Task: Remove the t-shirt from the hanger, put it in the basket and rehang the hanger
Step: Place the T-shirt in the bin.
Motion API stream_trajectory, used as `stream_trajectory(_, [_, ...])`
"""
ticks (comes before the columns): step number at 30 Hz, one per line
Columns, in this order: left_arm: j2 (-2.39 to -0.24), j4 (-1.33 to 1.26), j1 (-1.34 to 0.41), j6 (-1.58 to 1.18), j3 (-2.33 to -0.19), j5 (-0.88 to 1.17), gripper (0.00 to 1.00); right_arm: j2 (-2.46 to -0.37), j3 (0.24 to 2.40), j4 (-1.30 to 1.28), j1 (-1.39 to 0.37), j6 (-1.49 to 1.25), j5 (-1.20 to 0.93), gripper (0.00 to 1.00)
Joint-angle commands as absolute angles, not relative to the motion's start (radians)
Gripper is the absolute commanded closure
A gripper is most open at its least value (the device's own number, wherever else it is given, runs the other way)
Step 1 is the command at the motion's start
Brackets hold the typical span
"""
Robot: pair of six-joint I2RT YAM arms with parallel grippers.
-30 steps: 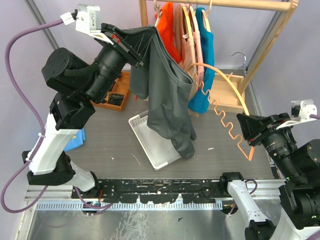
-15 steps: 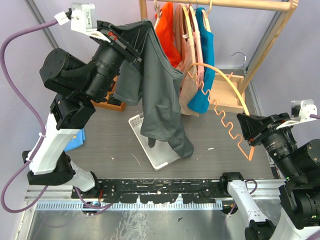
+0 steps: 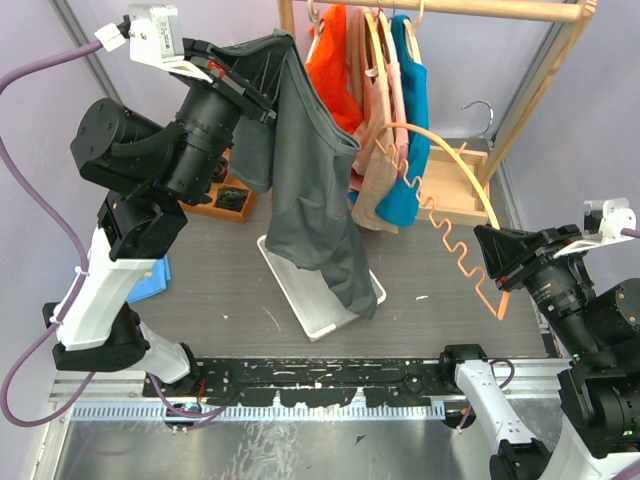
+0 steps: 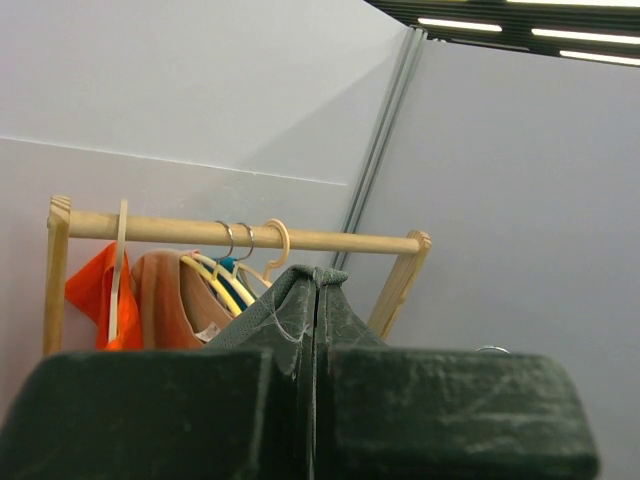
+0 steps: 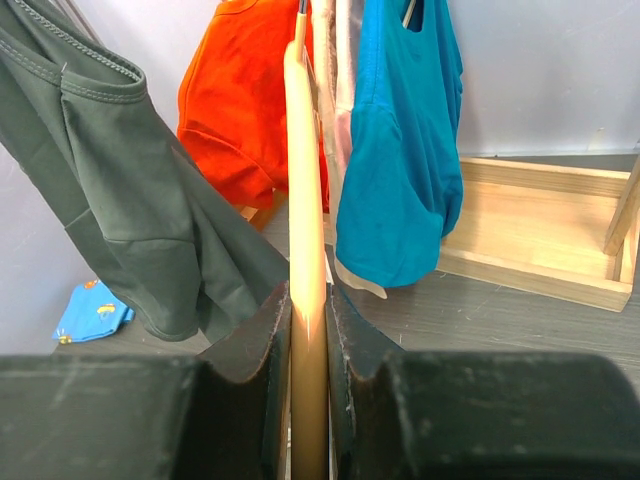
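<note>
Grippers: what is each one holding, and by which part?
Left gripper pinches the grey t-shirt by its top edge; right gripper clamps the orange hanger near one end.

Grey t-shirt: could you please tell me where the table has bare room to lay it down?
Bare table lies between the blue cloth and white tray, and between tray and orange hanger. Under the clothes rack it is crowded.

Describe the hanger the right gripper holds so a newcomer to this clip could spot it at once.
Start at the wooden clothes rail at the back. In front of it, the right gripper is shut on a peach hanger. Unlike the hangers on the rail, it carries no garment and has a wavy lower bar.
</note>
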State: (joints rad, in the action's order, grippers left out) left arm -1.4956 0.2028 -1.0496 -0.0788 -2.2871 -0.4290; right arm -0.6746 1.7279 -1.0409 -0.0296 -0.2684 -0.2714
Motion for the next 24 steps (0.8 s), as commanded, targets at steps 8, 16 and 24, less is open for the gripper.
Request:
stream_trajectory(8, [-1.48, 0.144, -1.047, -0.044, -2.303, -0.443, 1.0, -0.701, 1.753, -0.928, -0.028, -0.262, -0.268, 0.99])
stream_trajectory(16, [-1.438, 0.138, -1.047, -0.133, -2.136, -0.455, 1.0, -0.707, 1.755, -0.927, -0.028, -0.257, -0.277, 0.99])
stream_trajectory(24, [-1.424, 0.168, -1.048, -0.271, -2.031, -0.423, 1.0, -0.715, 1.751, -0.927, -0.027, -0.25, -0.285, 0.99])
